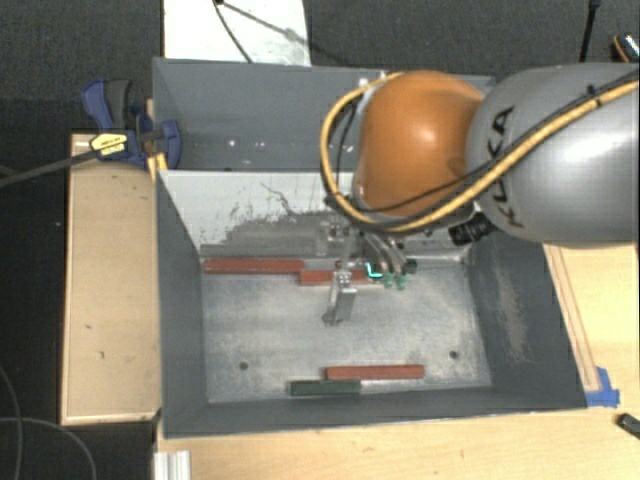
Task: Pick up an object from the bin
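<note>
Grey metal bin [185, 298] takes up the centre of the frame. Its floor is scuffed, w/ pale scratch marks on the back wall above it.

Silver-grey arm [570, 158] comes in from the right edge, across the upper right of the frame. It ends in a rounded orange cover [420, 138] at centre top, over the back part of the bin. A yellow/black cable [323, 153] loops round the cover's left side & runs back along the arm to the right.

Objs on the floor, all flat & lying horiz.:
- Long red-brown bar [250, 265], along the back of the floor, left of centre.
- Second red-brown bar [375, 373], near the front wall, lower centre, well apart from the first.
- Dark bar [325, 388], just below & left of the second, their ends overlapping side by side.
- Short red-brown piece [318, 278], at the long bar's right end, a touch lower. Can't tell if it is separate or joined.

Gripper [340, 306] hangs below the cover at frame centre, tilted down-left. Its tip is low over the bare floor, just below & right of the short red-brown piece, the nearest obj. Contact w/ it: can't tell. Claw state: can't tell, wide or narrow, & nothing seen held in it.

Small teal-green bit [396, 280] sits just right of the gripper, under the cover's lower edge. Can't tell if it is a robot part or loose.
</note>
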### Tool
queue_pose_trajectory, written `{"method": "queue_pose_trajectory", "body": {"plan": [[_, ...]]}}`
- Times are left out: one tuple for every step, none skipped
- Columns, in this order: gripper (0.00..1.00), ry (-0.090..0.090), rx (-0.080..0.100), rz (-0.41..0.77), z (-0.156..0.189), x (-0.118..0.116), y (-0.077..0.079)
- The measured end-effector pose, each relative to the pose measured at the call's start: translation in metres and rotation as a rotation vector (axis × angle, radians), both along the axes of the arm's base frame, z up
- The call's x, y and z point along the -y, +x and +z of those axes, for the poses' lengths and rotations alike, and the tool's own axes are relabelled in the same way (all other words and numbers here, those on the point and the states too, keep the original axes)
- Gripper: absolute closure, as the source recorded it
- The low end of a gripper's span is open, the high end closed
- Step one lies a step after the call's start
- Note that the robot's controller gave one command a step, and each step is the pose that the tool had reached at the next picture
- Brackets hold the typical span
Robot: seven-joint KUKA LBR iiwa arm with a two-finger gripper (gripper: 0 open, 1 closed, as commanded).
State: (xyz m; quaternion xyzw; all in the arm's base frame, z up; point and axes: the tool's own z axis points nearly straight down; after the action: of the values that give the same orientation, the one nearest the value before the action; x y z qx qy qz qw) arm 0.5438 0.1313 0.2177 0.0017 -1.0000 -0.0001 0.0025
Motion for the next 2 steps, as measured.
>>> {"method": "queue_pose_trajectory", "body": {"plan": [[0.0, 0.0, 0.01, -0.089, -0.039, 0.031, 0.045], [0.0, -0.001, 0.001, -0.046, -0.152, 0.072, 0.039]]}}
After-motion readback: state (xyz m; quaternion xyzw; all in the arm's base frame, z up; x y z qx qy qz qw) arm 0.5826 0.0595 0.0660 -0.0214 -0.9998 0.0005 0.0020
